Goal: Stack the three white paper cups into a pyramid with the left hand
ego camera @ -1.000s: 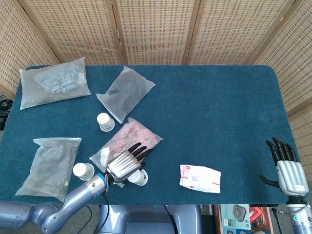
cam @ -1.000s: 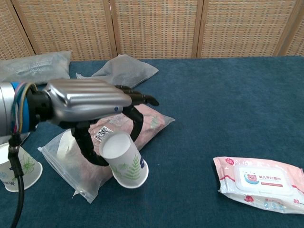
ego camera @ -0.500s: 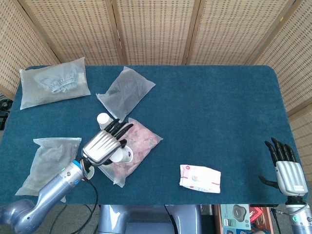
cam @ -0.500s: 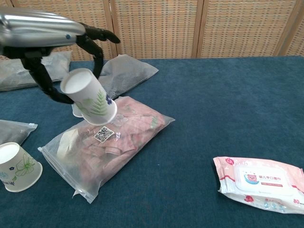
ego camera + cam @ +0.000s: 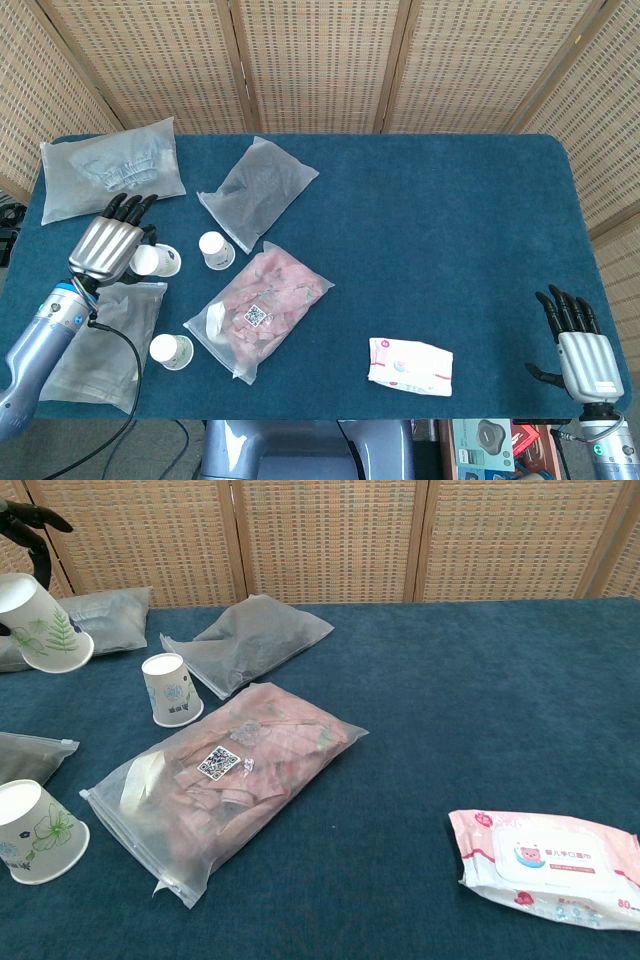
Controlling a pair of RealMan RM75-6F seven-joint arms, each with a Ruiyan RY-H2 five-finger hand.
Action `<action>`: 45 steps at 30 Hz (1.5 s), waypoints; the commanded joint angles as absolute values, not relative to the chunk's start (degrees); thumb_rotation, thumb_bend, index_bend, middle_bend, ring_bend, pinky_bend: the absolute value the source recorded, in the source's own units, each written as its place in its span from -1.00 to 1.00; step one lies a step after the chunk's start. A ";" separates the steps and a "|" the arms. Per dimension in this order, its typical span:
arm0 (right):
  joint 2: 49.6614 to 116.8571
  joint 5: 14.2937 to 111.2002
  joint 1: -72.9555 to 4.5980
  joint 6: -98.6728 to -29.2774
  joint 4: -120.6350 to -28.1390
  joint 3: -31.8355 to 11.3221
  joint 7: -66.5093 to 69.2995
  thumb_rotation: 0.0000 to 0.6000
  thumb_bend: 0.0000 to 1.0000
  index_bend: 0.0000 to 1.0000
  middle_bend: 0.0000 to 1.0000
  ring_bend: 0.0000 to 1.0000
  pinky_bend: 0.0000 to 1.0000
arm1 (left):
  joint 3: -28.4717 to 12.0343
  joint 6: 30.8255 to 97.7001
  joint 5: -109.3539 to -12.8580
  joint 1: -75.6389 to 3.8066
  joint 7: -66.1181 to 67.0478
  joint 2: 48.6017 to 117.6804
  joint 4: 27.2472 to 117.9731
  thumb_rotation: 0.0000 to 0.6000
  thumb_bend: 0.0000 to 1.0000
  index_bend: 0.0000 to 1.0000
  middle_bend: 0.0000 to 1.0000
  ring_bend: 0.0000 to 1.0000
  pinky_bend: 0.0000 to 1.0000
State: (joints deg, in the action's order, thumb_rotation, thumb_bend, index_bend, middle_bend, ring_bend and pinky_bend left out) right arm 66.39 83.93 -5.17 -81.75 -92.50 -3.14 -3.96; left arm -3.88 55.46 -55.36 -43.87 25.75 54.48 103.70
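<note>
White paper, printed with a green leaf, and it is up off the cloth: the carried white paper cup [image 5: 155, 261] rides tipped on its side in the left hand [image 5: 105, 246], over the left edge of the teal-covered desk [image 5: 450, 230], mouth facing the right edge. The fingers wrap around it, dark fingertips pointing toward the far edge.

Just to its right, rim down on the cloth, stands the second white paper cup with a blue print [image 5: 214, 249]. That is the relation to watch: the standing cup lies close by on the held cup's mouth side, so my read is a short move rightward plus turning the held cup rim-down beside it. The third white paper cup [image 5: 171, 351] sits well apart, near the front-left corner, rim down too. No pyramid base is formed yet.

Around them: a clear bag of pink contents with a QR label [image 5: 259, 308] lies to the right of the two standing cups, likely in the way of sliding the third one across. A grey frosted pouch [image 5: 258, 190] lies just behind the blue-print cup. A pink pack of wet wipes [image 5: 410, 366] is near the front edge, well clear.

Off the front-right corner, the right hand [image 5: 576, 345] hangs with fingers spread, holding nothing, much farther from every cup.
</note>
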 commanded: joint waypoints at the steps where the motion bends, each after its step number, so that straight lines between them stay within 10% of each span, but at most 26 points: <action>1: 66.48 83.85 -5.19 -81.70 -92.42 -3.17 -4.11 1.00 -0.75 -1.00 -1.00 -1.00 -1.00 | -4.18 53.49 -53.15 -43.58 24.00 56.14 99.87 1.00 -0.56 0.00 -1.00 -1.00 -1.00; 45: 66.91 81.74 -5.95 -79.37 -90.57 -3.57 -2.93 1.00 -0.75 -1.00 -1.00 -1.00 -1.00 | -7.95 48.10 -34.56 -50.03 30.10 80.97 74.13 1.00 -0.56 -0.01 -1.00 -1.00 -1.00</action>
